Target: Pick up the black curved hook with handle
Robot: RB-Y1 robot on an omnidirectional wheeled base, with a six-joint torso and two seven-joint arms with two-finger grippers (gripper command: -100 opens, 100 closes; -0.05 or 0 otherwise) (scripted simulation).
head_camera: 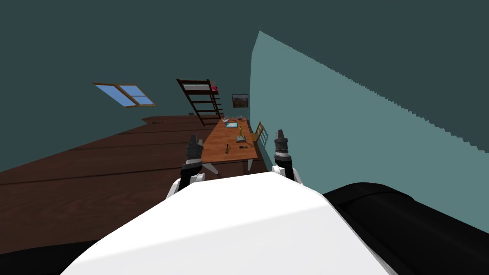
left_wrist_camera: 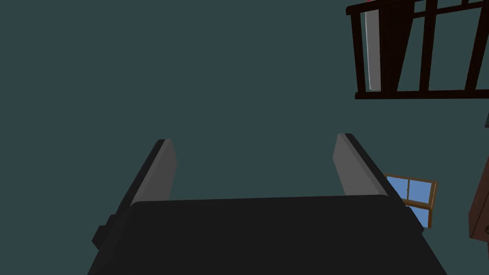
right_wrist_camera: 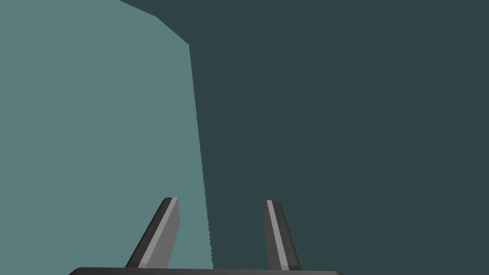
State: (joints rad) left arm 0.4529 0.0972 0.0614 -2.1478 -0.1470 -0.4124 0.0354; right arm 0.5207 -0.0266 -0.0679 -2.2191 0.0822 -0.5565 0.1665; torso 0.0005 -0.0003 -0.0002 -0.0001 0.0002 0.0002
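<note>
Room with dark teal walls and a dark wooden floor, seen as the robot faced a wooden table from well back. At ten o'clock from the robot, a window sat in the far wall. The left gripper was raised ahead of the chest, its fingers spread wide with nothing between them. At eleven o'clock, beyond the table, stood a dark bunk frame. On the table's near half lay a slender black thing, judged to be the hook. It lay flat on the top, well apart from both grippers. A smaller dark item lay near it at three o'clock, and a figurine on a base stood just beyond that. The right gripper was raised likewise, its fingers parted and empty. A chair stood at the table's three o'clock side. Hazards, as judged: the two dark items could be confused from this range. The hook, thin and flat, might slip from the blades or let them scrape the top. A careless approach could strike the table's legs or the chair.
</note>
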